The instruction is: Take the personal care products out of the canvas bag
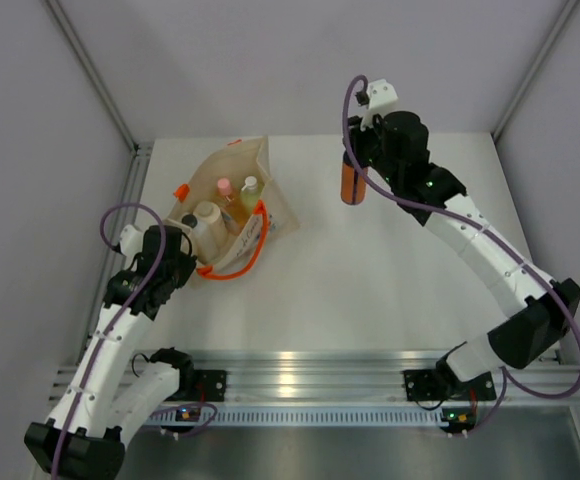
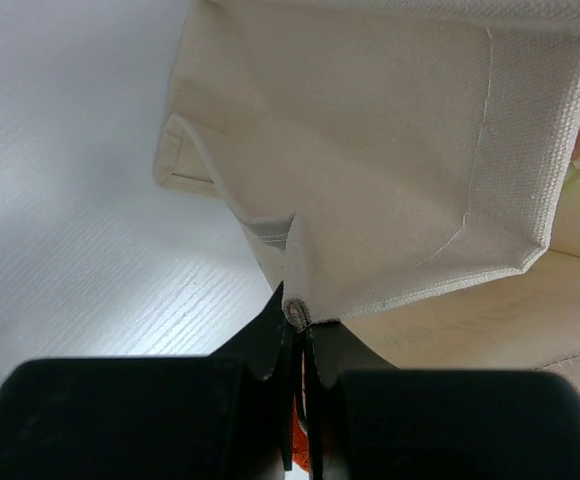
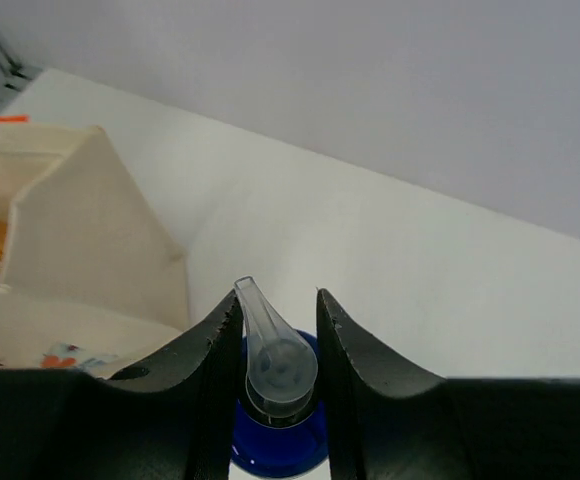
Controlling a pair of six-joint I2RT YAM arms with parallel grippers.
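Observation:
The beige canvas bag (image 1: 270,165) lies open at the back left of the table, orange handle (image 1: 242,262) toward me. Inside it I see the cream squat bottle (image 1: 207,216), the peach bottle with pink cap (image 1: 224,188), the yellow-green bottle with white cap (image 1: 251,187) and a dark cap (image 1: 189,221). My left gripper (image 1: 194,246) is shut on the bag's rim; the left wrist view shows the canvas (image 2: 390,150) pinched in the gripper (image 2: 298,330). My right gripper (image 3: 278,312) is shut on the pump top (image 3: 275,360) of the orange bottle (image 1: 352,183), held upright to the right of the bag.
The white table (image 1: 390,270) is walled at the back and both sides. A metal rail (image 1: 320,375) with the arm bases runs along the near edge. The right arm (image 1: 470,235) stretches diagonally over the table's right half.

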